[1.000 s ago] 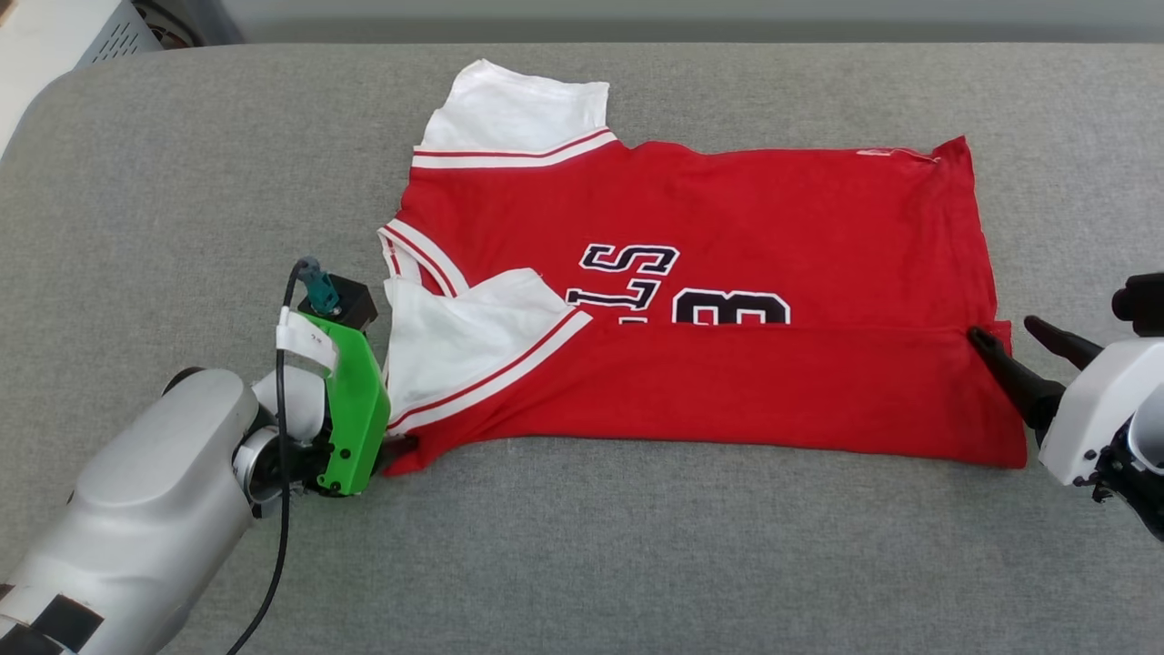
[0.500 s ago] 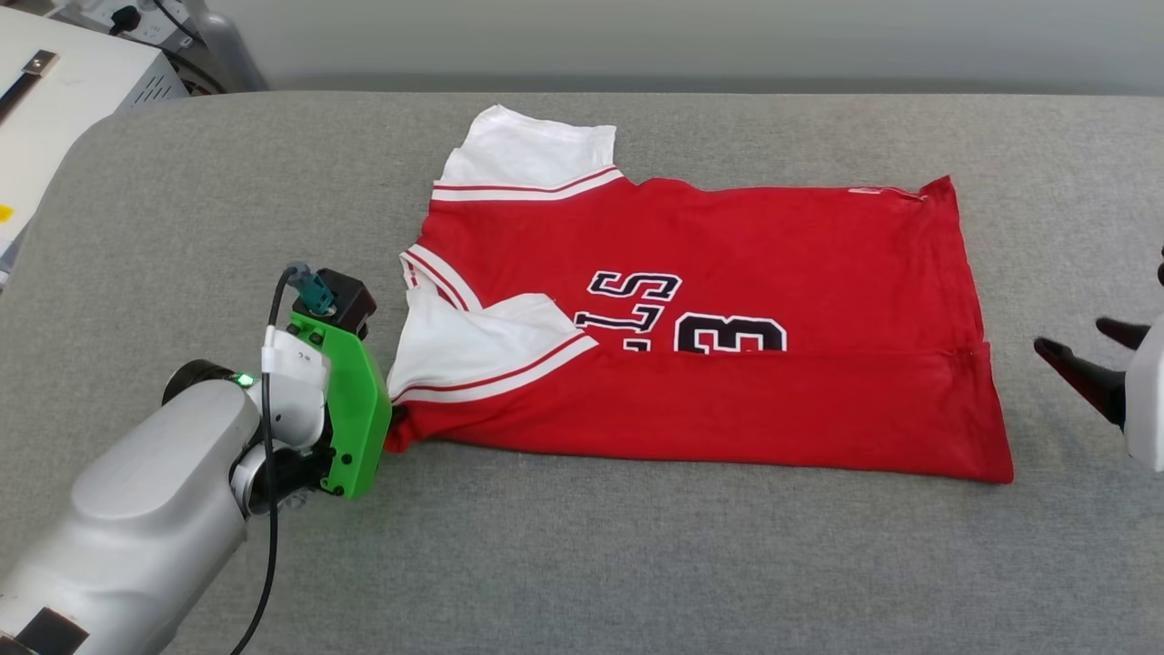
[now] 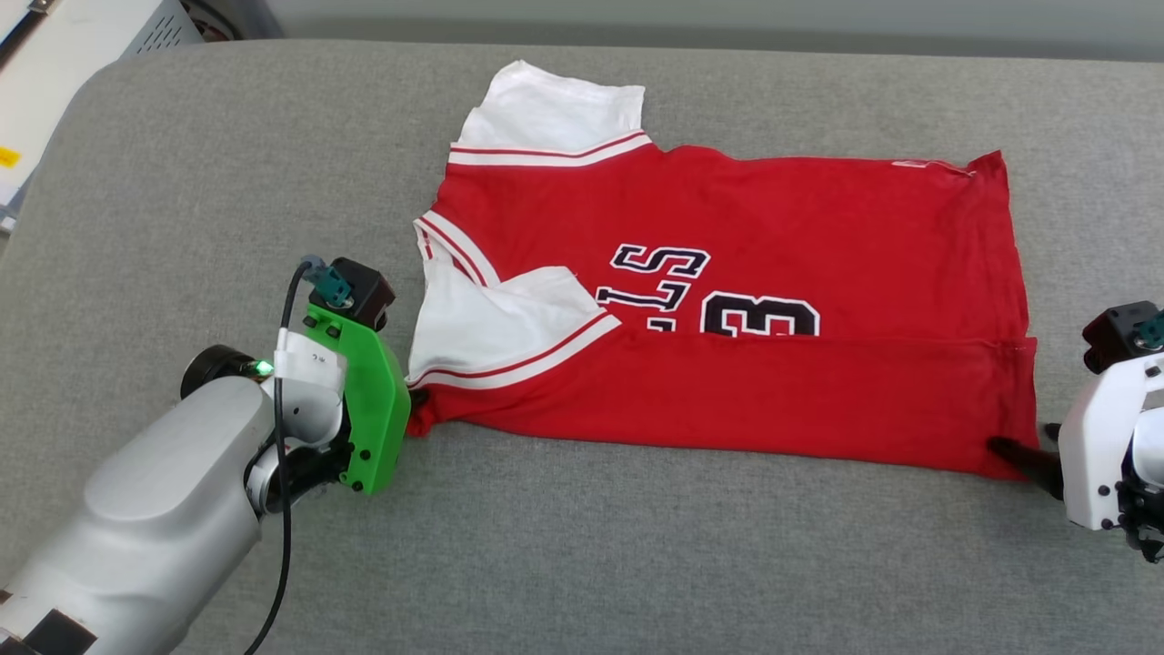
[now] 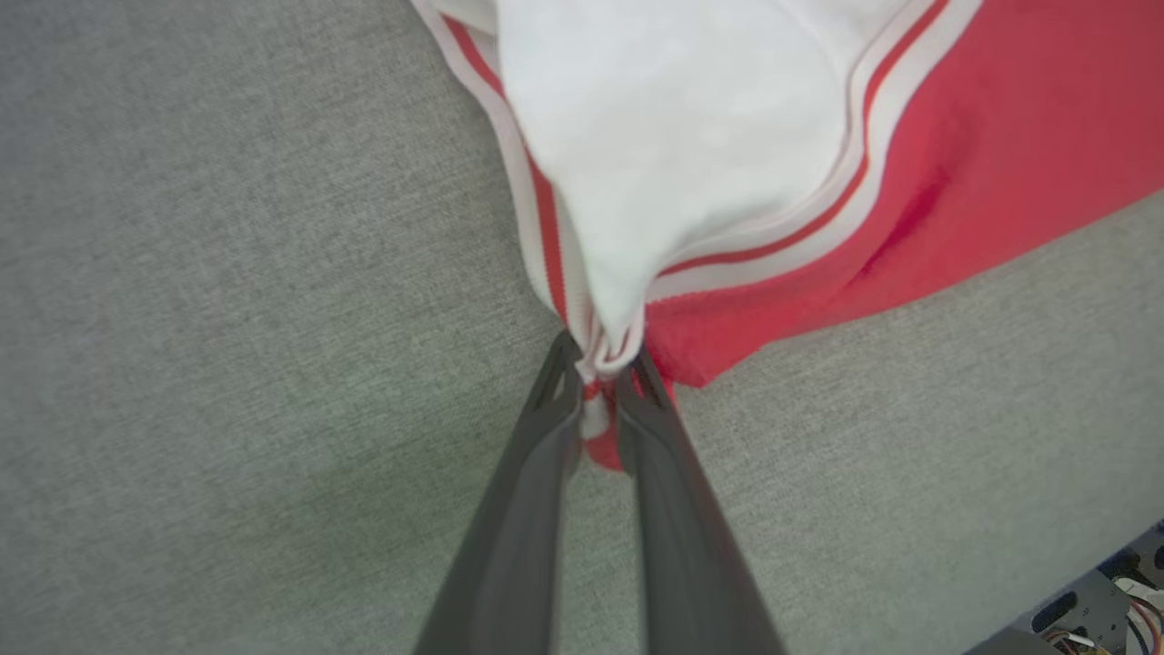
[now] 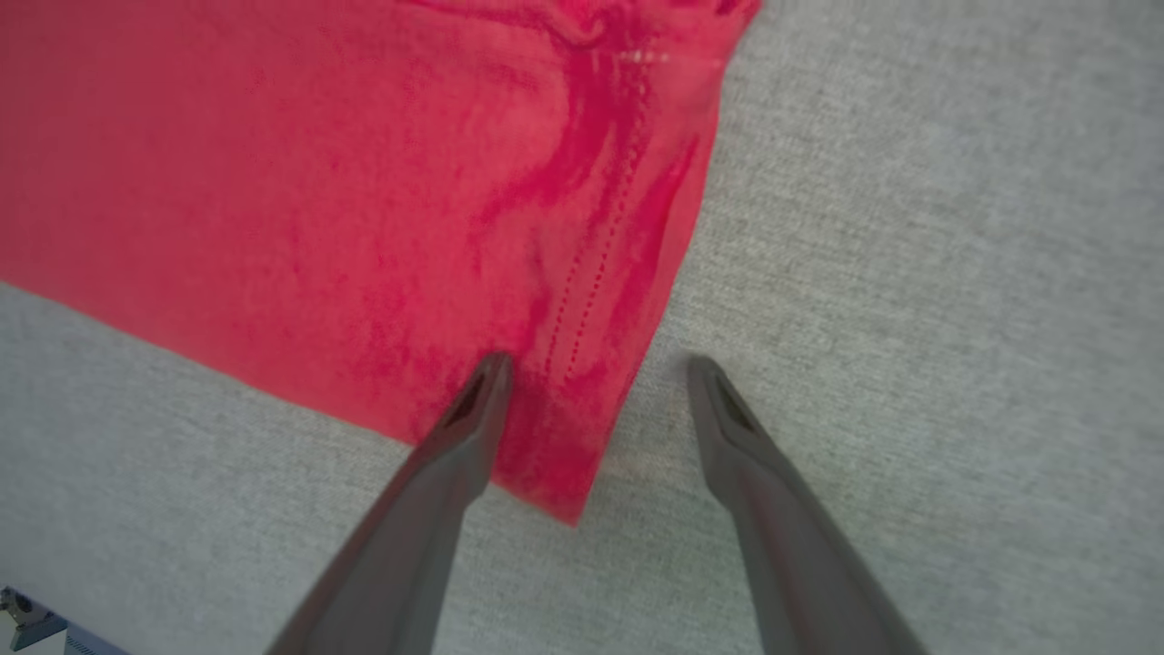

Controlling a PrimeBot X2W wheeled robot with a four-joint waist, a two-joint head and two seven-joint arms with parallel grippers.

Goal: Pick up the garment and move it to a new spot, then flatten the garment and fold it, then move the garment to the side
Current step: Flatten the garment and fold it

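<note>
Since a second ago my right claw (image 5: 597, 362) has shifted from mid-hem to the near right corner of the garment (image 3: 727, 236), jaws wide: one finger (image 5: 455, 437) over red cloth, one over the grey counter (image 5: 909, 273). My left claw (image 4: 596, 350) has clamped onto the near left corner, gripping white sleeve and red fabric. Half-folded, the garment lies mid-counter, collar toward the left edge.
</note>
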